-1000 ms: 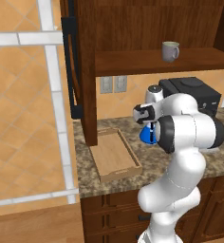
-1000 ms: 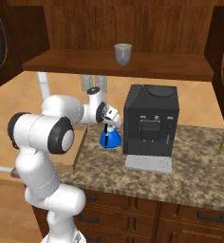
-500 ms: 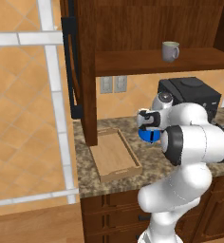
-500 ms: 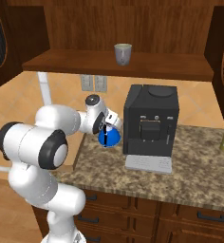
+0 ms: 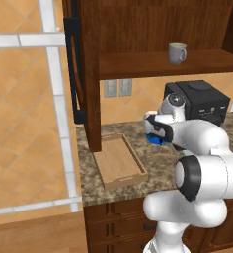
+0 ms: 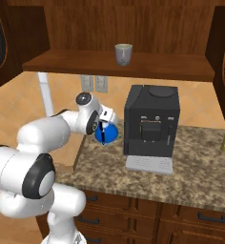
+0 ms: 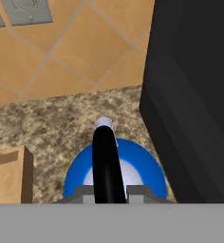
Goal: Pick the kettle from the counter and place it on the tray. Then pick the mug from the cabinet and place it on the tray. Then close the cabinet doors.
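- Speckled brown-grey granite counter [image 5: 153,160] with a dark wood front runs below a tiled orange wall, where two grey outlet plates [image 5: 117,88] sit.
- A dark reddish-brown wooden wall cabinet [image 6: 133,28] hangs above the counter, its inner shelf in plain sight.
- One dark reddish-brown cabinet door [image 5: 79,64] with a long vertical black bar handle stands swung out on the left of the left base view.
- A small pale grey-beige cylindrical mug [image 6: 123,54] stands upright on the cabinet shelf, well above the counter.
- A shallow rectangular light-wood tray [image 5: 119,161] with a raised rim lies on the counter's left part, just under the open door, with nothing on it.
- A large black coffee machine [image 6: 150,121] stands on the counter to the right of the tray.
- The small bright-blue cone-shaped kettle [image 6: 107,132] is held between the tray and the coffee machine, close beside the machine's left side.
- In the hand view the kettle's thin black handle [image 7: 107,163] runs up the middle, with granite beyond it and a corner of the tray at the left edge.
- The white arm's two-finger gripper [image 6: 103,125] is clamped on that black handle.
- Whether the kettle's base touches the granite cannot be told.
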Robot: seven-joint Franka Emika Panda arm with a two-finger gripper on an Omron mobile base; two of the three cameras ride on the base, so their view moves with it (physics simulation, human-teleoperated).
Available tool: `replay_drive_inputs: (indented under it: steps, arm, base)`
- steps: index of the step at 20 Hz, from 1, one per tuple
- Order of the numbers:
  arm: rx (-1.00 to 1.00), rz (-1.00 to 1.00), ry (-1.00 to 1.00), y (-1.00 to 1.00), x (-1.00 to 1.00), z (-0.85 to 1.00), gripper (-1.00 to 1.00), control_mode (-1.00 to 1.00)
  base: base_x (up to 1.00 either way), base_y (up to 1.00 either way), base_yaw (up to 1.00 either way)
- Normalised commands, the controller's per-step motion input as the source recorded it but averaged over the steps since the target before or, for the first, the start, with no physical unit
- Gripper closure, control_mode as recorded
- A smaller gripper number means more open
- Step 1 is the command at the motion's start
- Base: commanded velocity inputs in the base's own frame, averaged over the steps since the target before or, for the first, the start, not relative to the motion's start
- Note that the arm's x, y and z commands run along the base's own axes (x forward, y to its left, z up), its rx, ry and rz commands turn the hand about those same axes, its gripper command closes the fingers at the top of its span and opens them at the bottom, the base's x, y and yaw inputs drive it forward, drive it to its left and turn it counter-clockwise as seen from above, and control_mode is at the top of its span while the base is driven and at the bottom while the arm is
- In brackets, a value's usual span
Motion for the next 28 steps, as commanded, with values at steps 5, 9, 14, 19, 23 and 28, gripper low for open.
replay_drive_inputs:
  steps: [5,9,14,19,23,28]
  arm:
    - [-0.05,0.07,0.0,0.57,-0.17,0.39,1.0,-1.0]
    - [-0.11,0.07,0.07,0.83,-0.41,0.21,1.0,-1.0]
    - [-0.05,0.08,0.05,0.79,-0.42,0.06,1.0,-1.0]
    - [0.0,0.01,0.0,0.67,-0.02,0.0,1.0,-1.0]
    - [0.0,0.0,0.0,0.21,0.17,-0.33,1.0,-1.0]
    - [0.0,0.0,0.0,0.2,0.2,-0.33,1.0,-1.0]
  base:
    - [0.0,0.0,0.0]
    - [0.0,0.0,0.0]
    - [0.0,0.0,0.0]
    - [0.0,0.0,0.0]
    - [0.0,0.0,0.0]
    - [0.0,0.0,0.0]
